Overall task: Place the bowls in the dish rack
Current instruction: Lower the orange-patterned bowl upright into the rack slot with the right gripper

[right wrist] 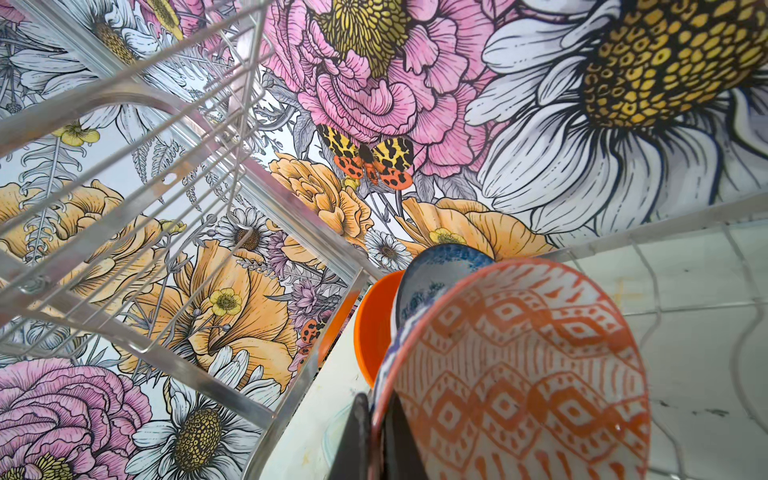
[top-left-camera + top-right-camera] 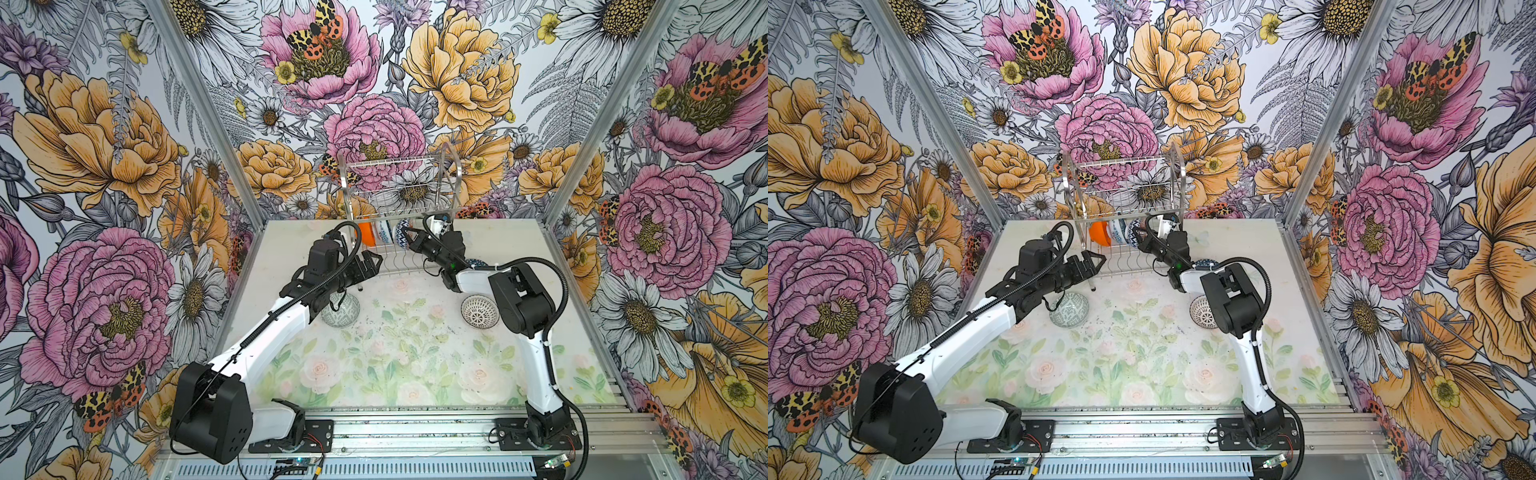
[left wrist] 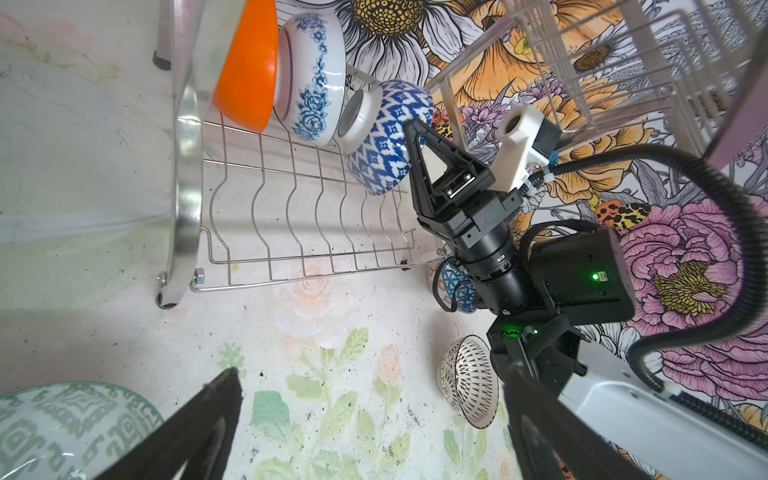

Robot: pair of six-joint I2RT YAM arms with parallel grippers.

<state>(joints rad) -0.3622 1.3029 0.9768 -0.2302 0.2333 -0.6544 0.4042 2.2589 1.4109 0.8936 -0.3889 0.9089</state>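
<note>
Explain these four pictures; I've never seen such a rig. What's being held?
Two robot arms with pincer grippers work at a table. Two pictures look down from overhead; two come from cameras on the arms' wrists. The right gripper is shut on the rim of a blue-and-white bowl standing in the dish rack, next to a floral bowl and an orange bowl. The left gripper is open and empty. A grey-green bowl, a black-and-white bowl and a half-hidden blue bowl sit on the table.

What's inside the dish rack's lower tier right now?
The dish rack holds three bowls on edge, lower tier: orange bowl, floral bowl, blue diamond bowl, whose rim the right gripper pinches. The tier behind that gripper is covered.
</note>
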